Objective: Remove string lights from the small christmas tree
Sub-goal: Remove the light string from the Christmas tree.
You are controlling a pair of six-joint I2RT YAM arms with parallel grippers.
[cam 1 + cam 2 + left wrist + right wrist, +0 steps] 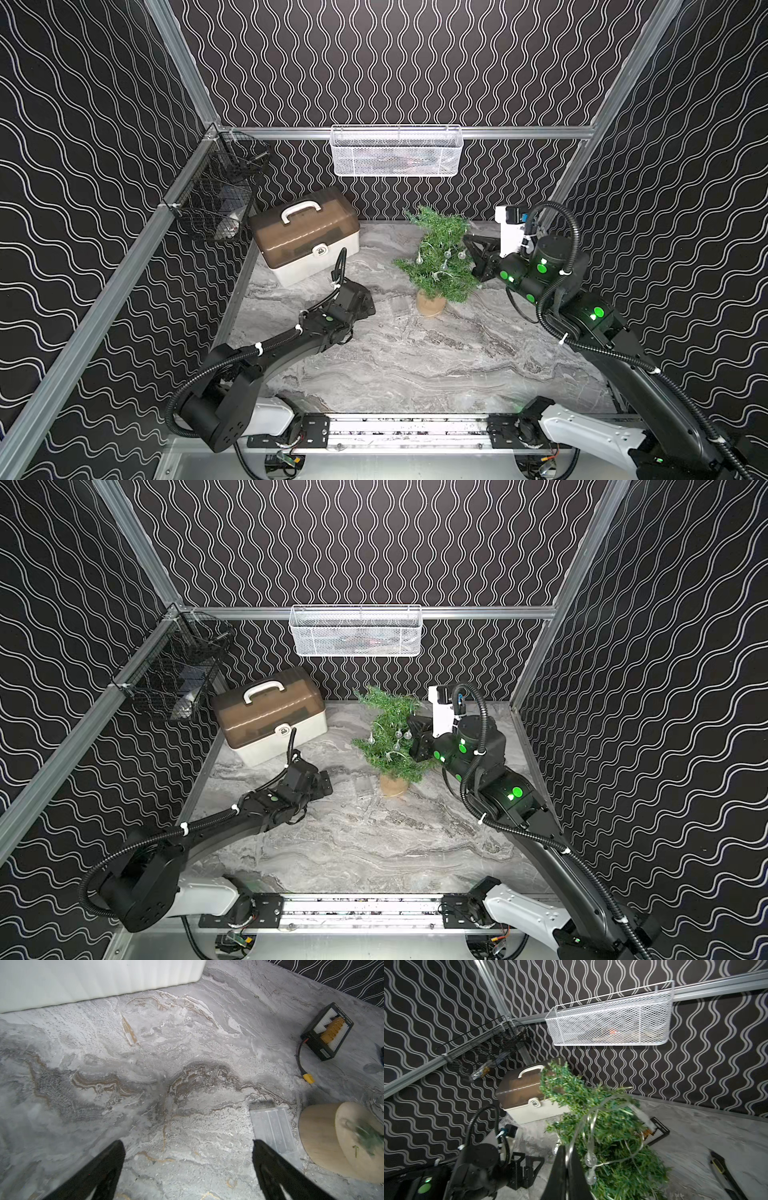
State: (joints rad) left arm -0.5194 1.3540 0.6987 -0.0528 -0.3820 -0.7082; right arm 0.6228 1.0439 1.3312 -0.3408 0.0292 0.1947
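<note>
Grey, veined, stone-patterned sheet covers the tabletop (415, 365), smooth and matte. Toward the back of it stands the small christmas tree (440, 266), a bushy cone of stiff green plastic needles on a round base wrapped in tan burlap. Its tip appears to lean toward the storage box (305, 245).

The string lights (448, 252) are wound through the branches as thin, silvery, ribbon-like wire carrying clear teardrop bulbs. Their flat, clear rectangular box (272, 1130) lies on the tabletop just beside the burlap base.

The right gripper (566, 1167) is held up beside the tree. Its black, wedge-shaped fingers are clenched together, and in the right wrist view a strand of the wire runs into the seam between them, so they are pinching the lights. Two bulbs hang right next to the fingertips.

The left gripper (187, 1167) is low over the tabletop between the storage box and the tree. Its black fingers are spread wide apart, with only marbled surface showing between them.

The storage box has a rounded, translucent brown lid with a white handle and a ribbed cream body. A white mesh basket (397, 151) hangs on the back rail, and a black wire basket (216, 195) hangs on the side rail.
</note>
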